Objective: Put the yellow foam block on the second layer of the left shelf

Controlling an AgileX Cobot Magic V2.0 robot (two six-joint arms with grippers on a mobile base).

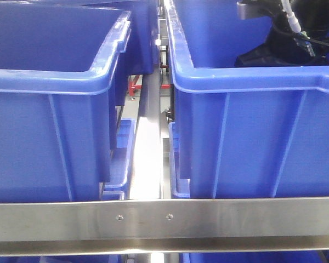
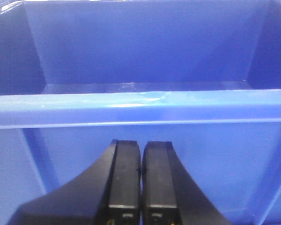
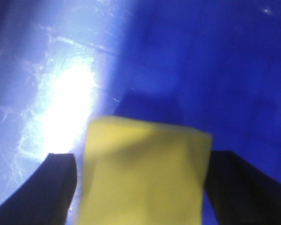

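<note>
In the right wrist view the yellow foam block (image 3: 145, 173) sits between the two black fingers of my right gripper (image 3: 143, 159), over a blue bin floor. The right finger (image 3: 234, 187) meets the block's edge. A thin strip of floor shows between the left finger (image 3: 56, 187) and the block, so the jaws stand open around it. The view is blurred. In the front view only the right arm (image 1: 288, 38) shows, reaching down into the right blue bin (image 1: 252, 137); the block is hidden there. My left gripper (image 2: 140, 145) is shut and empty, facing a blue bin's outer wall (image 2: 140, 136).
Two large blue bins stand side by side, the left one (image 1: 49, 137) beside the right one, behind a steel shelf rail (image 1: 164, 219). A steel upright (image 1: 148, 153) runs in the gap between them. More blue bins show on the layer below.
</note>
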